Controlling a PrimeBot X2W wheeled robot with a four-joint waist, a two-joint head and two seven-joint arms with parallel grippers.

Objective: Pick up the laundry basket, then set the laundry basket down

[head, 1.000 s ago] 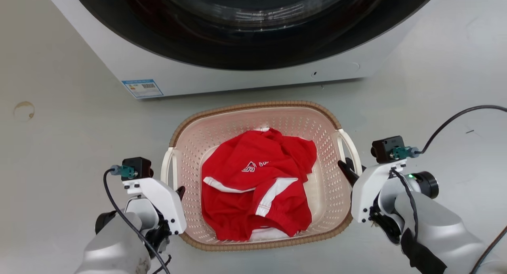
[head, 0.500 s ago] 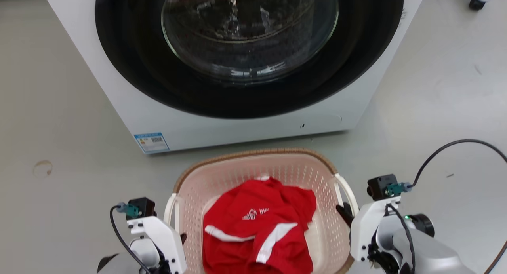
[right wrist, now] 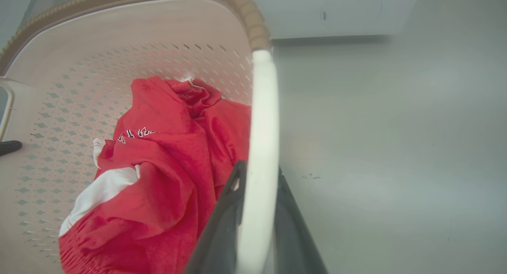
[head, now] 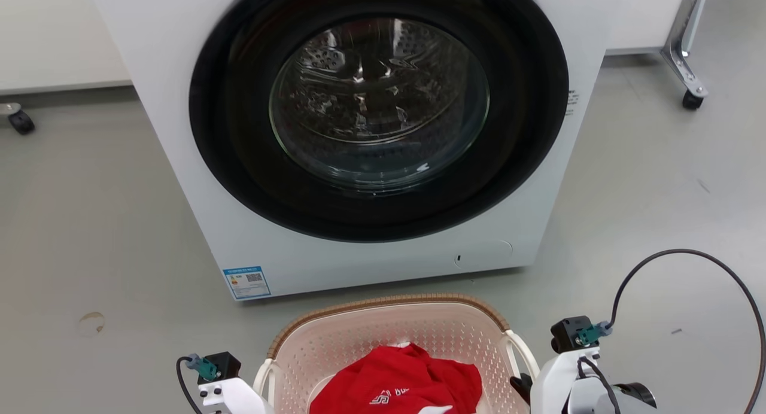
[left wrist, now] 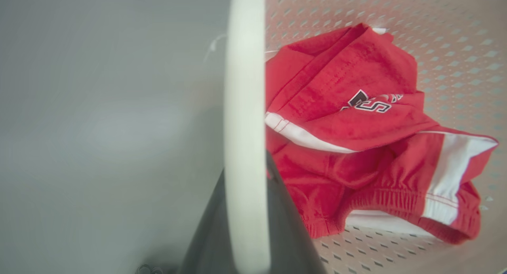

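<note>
Laundry basket [head: 383, 336], holding a crumpled red garment [head: 398, 384], at the bottom of the head view, just in front of the washing machine [head: 371, 264] standing on the grey floor [head: 646, 210]. Left gripper [left wrist: 247, 171]: jaws pinching the left white handle [left wrist: 243, 88]. Right gripper [right wrist: 257, 175]: jaws pinching the right white handle [right wrist: 263, 107]. The basket's base is most likely off the floor.

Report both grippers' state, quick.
Left gripper: closed on a white handle of the laundry basket.
Right gripper: closed on the opposite white handle.
</note>
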